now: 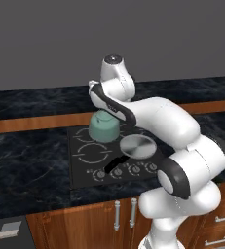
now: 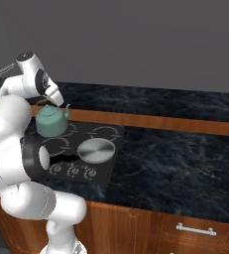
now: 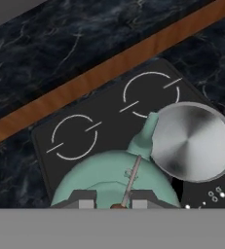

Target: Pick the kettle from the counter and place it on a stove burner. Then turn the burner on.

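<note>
The mint-green kettle [image 1: 104,127] [image 2: 50,121] [image 3: 109,177] hangs over the left half of the black glass cooktop [image 1: 82,177], spout toward the pan. My gripper [image 1: 103,113] [image 2: 50,105] [image 3: 115,200] reaches down from above and is shut on the kettle's thin wire handle, which runs up between the two fingertips in the hand view. The widest white ring, the stove burner [image 1: 95,153] [image 2: 56,146], lies at the front left of the cooktop, just in front of the kettle; in the hand view the kettle hides it. The black marbled counter [image 1: 26,160] [image 2: 175,154] [image 3: 60,39] surrounds the cooktop.
A flat round silver pan [image 1: 137,146] [image 2: 96,150] [image 3: 194,141] with a black handle sits on the front right ring, close to the kettle's spout. A row of knobs [image 1: 126,171] [image 2: 74,171] lines the cooktop's front edge. Two smaller back rings [image 3: 75,137] [image 3: 150,95] are bare.
</note>
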Motion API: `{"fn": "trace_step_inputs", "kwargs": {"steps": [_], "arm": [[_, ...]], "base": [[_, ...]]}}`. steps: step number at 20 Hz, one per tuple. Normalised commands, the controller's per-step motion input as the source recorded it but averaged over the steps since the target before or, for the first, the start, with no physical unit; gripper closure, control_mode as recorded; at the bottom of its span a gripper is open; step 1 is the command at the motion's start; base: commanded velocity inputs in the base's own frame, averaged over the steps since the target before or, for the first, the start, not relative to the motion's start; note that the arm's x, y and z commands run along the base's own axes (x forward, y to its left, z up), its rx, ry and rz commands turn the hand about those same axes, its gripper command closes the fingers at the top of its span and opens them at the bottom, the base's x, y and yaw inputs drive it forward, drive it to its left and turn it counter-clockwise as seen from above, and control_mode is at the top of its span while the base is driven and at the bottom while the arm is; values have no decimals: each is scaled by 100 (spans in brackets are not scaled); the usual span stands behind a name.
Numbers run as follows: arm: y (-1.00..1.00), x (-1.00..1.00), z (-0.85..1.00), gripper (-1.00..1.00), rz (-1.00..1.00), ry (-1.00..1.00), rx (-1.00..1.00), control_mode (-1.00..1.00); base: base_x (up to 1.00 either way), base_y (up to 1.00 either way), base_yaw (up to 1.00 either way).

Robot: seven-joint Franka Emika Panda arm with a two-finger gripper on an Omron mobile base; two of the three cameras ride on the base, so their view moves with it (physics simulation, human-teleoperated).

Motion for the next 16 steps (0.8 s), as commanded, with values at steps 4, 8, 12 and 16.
{"fn": "trace_step_inputs", "kwargs": {"steps": [4,8,12,16], "arm": [[45,8,-24,100,1,4,0,-100],[16,0,-9,100,1,5,0,-100],[1,1,-15,100,0,7,0,-100],[1,10,-11,100,0,6,0,-100]], "base": [[0,0,0],[0,0,0],[0,0,0],[0,0,0]]}}
